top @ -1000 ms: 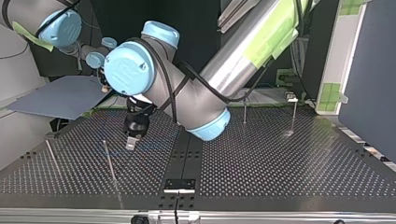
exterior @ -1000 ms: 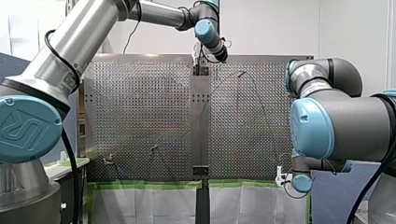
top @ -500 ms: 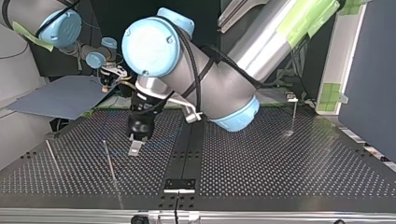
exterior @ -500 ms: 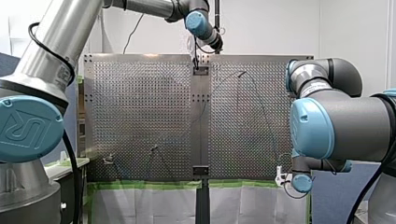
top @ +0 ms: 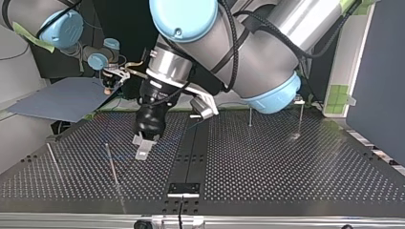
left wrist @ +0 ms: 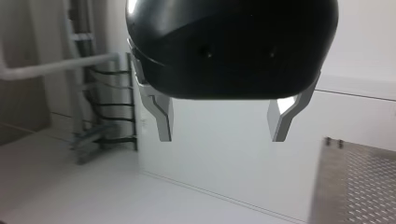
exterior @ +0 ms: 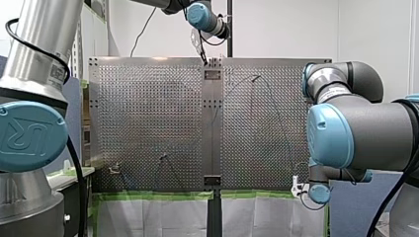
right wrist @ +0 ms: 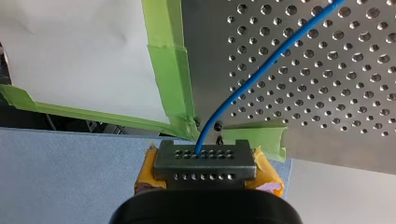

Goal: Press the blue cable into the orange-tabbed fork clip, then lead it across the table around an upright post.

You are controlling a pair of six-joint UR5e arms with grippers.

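Note:
The blue cable [right wrist: 261, 70] runs from between my right gripper's [right wrist: 205, 161] yellow-padded fingers out over the perforated board. That gripper is shut on the cable and hangs off the board's near right corner [exterior: 299, 186]. My left gripper [left wrist: 219, 123] is open, with nothing between its metal fingers [left wrist: 161, 112]. It hovers above the board's far edge near the centre strip [exterior: 202, 49], and in the top view it sits just left of that strip [top: 143, 148]. A small clip [exterior: 114, 169] stands near the front view's lower left. The cable shows only as a faint thin line [exterior: 279, 118] across the board.
Thin upright posts stand on the board [top: 250, 117] [top: 301, 119] [top: 112, 164] [top: 52, 160]. A dark centre strip [top: 191, 152] divides the perforated table. Green tape and white sheeting edge the near side [exterior: 158, 196]. A blue-grey panel [top: 57, 98] lies beside my right arm.
My left arm has swung up and toward the board's far edge, so its gripper stands larger and nearer in the top view. The right arm has not moved and still grips the cable.

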